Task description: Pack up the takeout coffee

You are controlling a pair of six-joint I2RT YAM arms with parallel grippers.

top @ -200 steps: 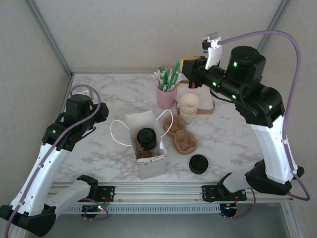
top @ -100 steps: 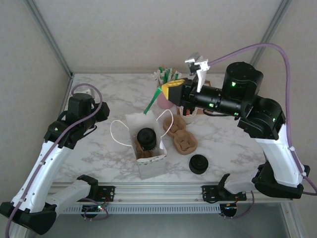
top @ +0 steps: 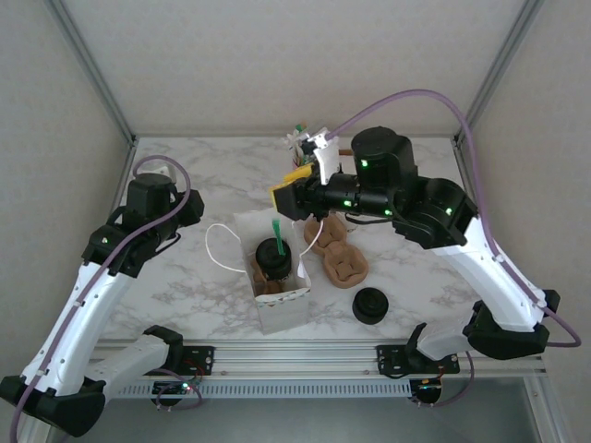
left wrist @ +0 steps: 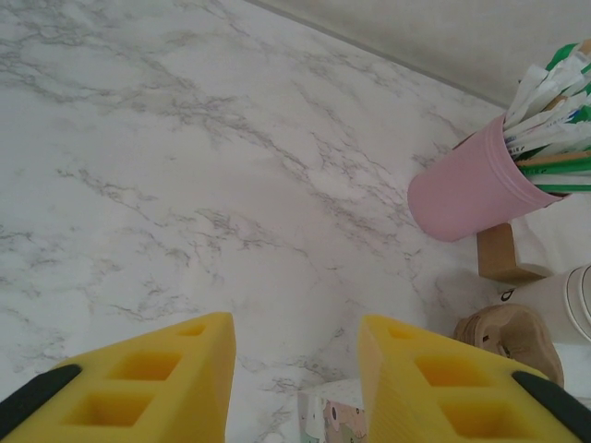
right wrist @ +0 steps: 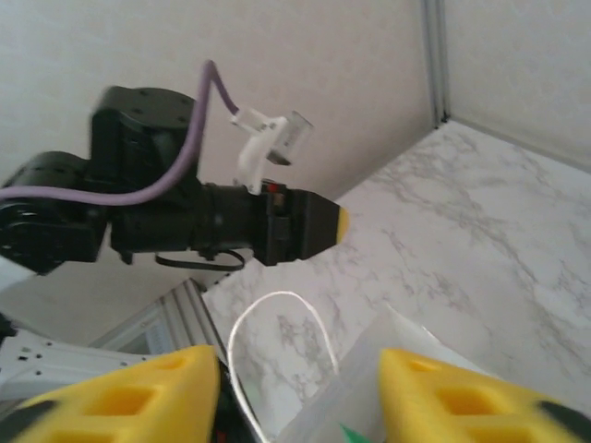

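The takeout coffee, a cream cup under a black lid, sits inside the white paper bag at the table's front middle. A green stirrer is upright just above the lid, touching neither finger. My right gripper hovers over the bag's back edge, open; in its wrist view the fingers straddle the bag rim and a white handle loop. My left gripper hangs left of the bag, open over bare marble, with the bag's corner just below the fingers.
Brown pulp cup carriers lie right of the bag, with a loose black lid in front of them. The pink holder of stirrers, a shallow brown tray and white cups stand at the back.
The right arm swung left from the pink holder carrying a green stirrer, reached over the bag and opened. The stirrer is now free above the cup's lid. The left arm stayed put.
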